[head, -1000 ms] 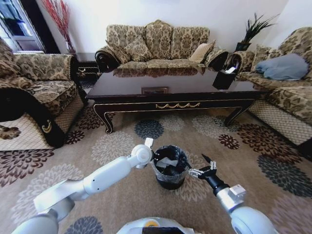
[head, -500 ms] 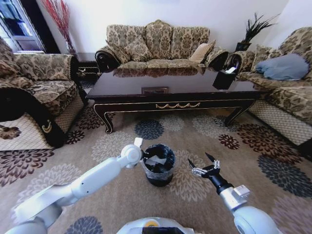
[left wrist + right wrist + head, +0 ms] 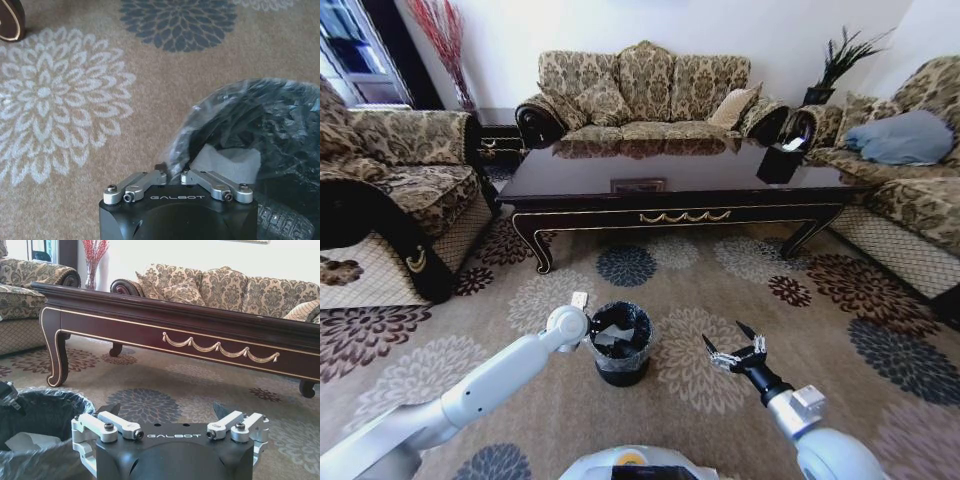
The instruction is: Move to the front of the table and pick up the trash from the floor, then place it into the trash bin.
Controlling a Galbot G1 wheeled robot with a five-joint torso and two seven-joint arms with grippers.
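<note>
My left gripper [image 3: 174, 176] was letting go of the bag-lined rim of the trash bin [image 3: 620, 343], which stood on the flowered carpet [image 3: 720, 270] near the robot, in front of the table [image 3: 670, 185]. A piece of crumpled white paper [image 3: 225, 162] lay inside the bin. My right gripper [image 3: 732, 350] hung low over the carpet to the bin's right, fingers spread apart and holding nothing.
</note>
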